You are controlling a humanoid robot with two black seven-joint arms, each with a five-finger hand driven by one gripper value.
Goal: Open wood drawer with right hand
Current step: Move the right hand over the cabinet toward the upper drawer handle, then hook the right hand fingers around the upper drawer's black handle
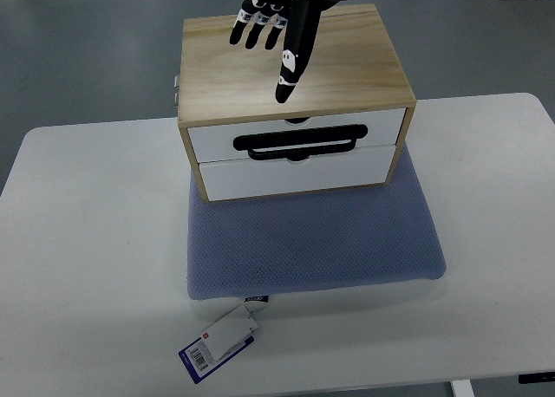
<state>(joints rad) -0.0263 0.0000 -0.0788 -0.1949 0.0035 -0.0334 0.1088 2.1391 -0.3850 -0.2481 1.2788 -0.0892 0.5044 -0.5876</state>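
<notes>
One steep overhead view, facing table (87,241)

No wording or number can be read anywhere. The only printed matter is a white and dark blue paper hang tag (219,343) lying on the white desk (87,267) just in front of the blue-grey padded fabric cushion (312,241). It bears a black barcode and a small red mark, both too small to make out. A small dark sewn label (257,299) at the cushion's front edge is likewise illegible.
</notes>
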